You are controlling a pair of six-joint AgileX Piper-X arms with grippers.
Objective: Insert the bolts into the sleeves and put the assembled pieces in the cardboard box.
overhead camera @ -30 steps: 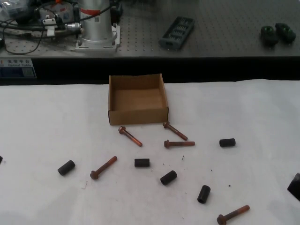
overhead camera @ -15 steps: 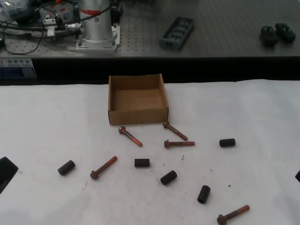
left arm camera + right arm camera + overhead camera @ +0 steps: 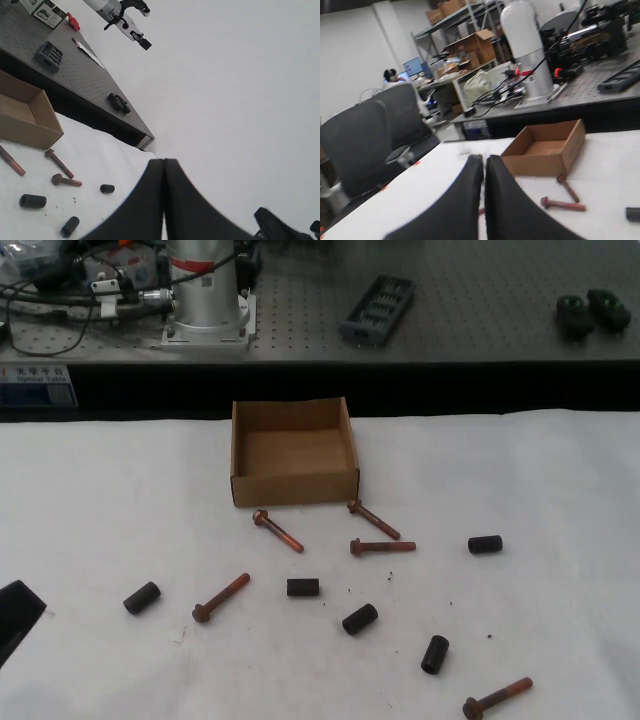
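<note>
High view takes in the whole spread on the white counter [image 3: 560, 470]: cardboard box [image 3: 294, 452], open side up, w/ 5 bolts [image 3: 277, 530] and 5 sleeves [image 3: 303, 587] loose in front of it. None are joined and none are in the box. A dark arm part [image 3: 15, 615] pokes in at the edge, well apart from the nearest sleeve. Left wrist view gives the left hand [image 3: 164, 162] up close: fingers pressed together tip to tip, no gap, nothing btwn them, touching nothing. Ahead of it and off to one side lie 3 sleeves & 3 bolts, w/ a corner of the box farther out beyond them. Right wrist view gives the right hand [image 3: 483, 159], fingers closed to a hairline slit, also empty. The box sits ahead of its fingertips, 2 bolts on the hand's side of the box, 1 sleeve off at the frame edge; office chairs [image 3: 360, 145] stand in the room beyond. Count from the high view: 1 box, 5 bolts, 5 sleeves, every piece lying flat, one bolt head just beside the box's front wall.
</note>
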